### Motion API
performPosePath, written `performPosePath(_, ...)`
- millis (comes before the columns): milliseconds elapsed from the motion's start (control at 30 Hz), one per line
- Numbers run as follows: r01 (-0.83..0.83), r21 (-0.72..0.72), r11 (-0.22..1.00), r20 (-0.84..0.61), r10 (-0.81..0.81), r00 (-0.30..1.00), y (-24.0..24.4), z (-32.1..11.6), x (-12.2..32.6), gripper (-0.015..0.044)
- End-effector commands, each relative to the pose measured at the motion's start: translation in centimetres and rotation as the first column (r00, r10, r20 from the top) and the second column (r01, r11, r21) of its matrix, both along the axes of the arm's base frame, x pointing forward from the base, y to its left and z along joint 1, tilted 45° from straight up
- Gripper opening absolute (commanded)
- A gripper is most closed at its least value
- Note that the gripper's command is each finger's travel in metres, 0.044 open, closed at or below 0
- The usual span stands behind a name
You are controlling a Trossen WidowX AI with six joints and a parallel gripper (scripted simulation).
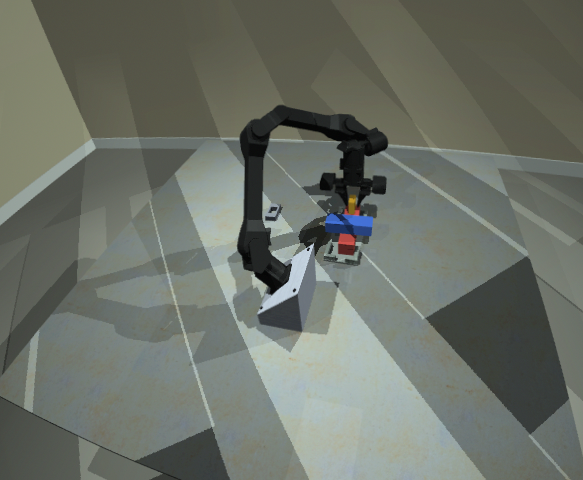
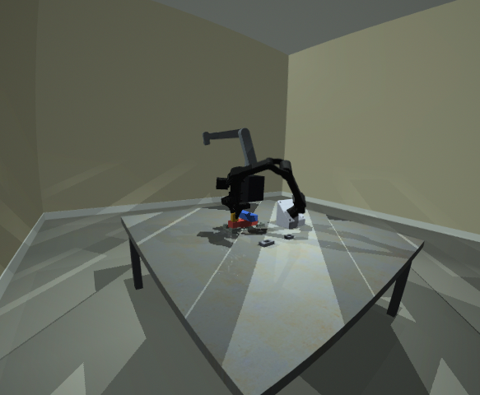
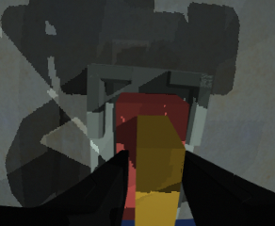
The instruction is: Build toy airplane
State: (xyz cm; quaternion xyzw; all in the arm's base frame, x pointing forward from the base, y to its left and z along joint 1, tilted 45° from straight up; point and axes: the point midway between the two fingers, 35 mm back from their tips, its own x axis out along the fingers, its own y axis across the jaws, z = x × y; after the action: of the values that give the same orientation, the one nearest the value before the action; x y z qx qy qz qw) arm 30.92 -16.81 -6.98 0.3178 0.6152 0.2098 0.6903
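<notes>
The red fuselage (image 1: 346,245) (image 2: 236,224) (image 3: 152,101) lies in the pale grey cradle (image 3: 95,124), and looks level. The blue wing (image 1: 348,225) (image 2: 249,216) lies across its top; its tab is hidden. The yellow tail fin (image 1: 352,202) (image 3: 159,169) stands upright on the fuselage near the tail, covering the socket; its tab is hidden and it appears to sit down on the red top. My gripper (image 1: 353,204) (image 3: 154,157) is slightly open around the fin, with a visible gap beside the left finger in the wrist view.
A small grey holder (image 1: 273,209) (image 2: 266,243) lies on the table beside the arm, and another small dark one (image 2: 288,236) lies nearer the base. The pale wedge-shaped arm base (image 1: 301,294) (image 2: 283,212) stands near the cradle. The wing is close to the fingers.
</notes>
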Motion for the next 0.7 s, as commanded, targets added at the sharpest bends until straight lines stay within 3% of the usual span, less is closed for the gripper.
performPosePath(0, 0.0, -0.001, 1.0, 0.0, 0.0, 1.0, -0.1, 0.0, 0.0, 0.0236)
performPosePath(33, 0.0, -0.001, 1.0, 0.0, 0.0, 1.0, -0.1, 0.0, 0.0, 0.026)
performPosePath(333, 0.001, -0.002, 1.0, 0.0, -0.001, 1.0, -0.3, 0.2, 0.0, 0.026)
performPosePath(533, 0.009, -0.002, 1.0, -0.002, -0.009, 1.0, -5.7, 5.7, -1.3, 0.026)
performPosePath(667, 0.01, -0.001, 1.0, -0.002, -0.01, 1.0, -6.4, 6.5, -1.4, 0.026)
